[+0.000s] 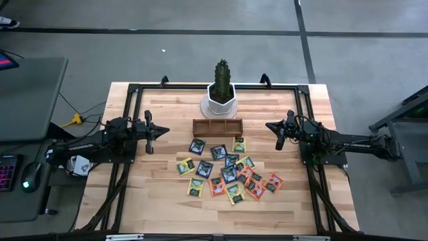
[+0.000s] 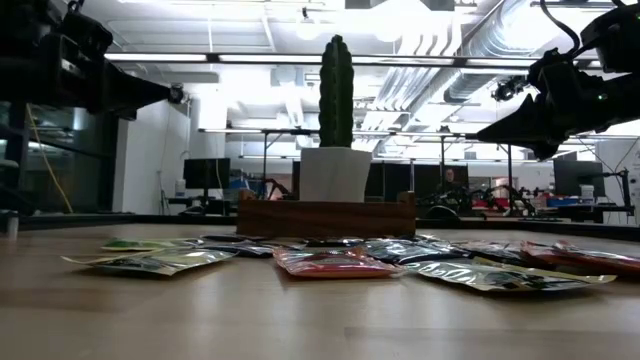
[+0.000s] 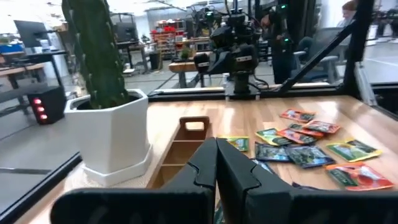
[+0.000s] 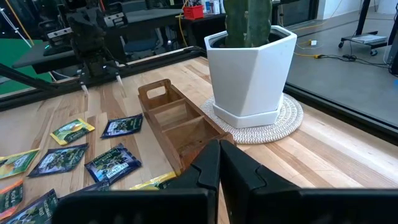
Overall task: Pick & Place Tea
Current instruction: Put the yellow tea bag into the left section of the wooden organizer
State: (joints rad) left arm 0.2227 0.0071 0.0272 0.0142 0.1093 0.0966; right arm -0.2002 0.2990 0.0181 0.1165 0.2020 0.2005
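- The tea sachets (image 1: 229, 173) lie scattered flat on the tabletop (image 1: 154, 201) — yellow-green, dark and orange-red ones mixed, some overlapping — at about 6 o'clock from the wooden tray (image 1: 217, 126).
- The tray's three compartments look empty; at 12 o'clock from it a cactus (image 1: 222, 75) stands in a white pot (image 1: 221, 102) on a round mat.
- The left gripper (image 1: 164, 131) hangs above the tabletop at 9 o'clock from the tray, fingers pressed together, holding nothing.
- The right gripper (image 1: 270, 125) hangs at 3 o'clock from the tray — fingers likewise closed and empty.
- Neither gripper touches any sachet.
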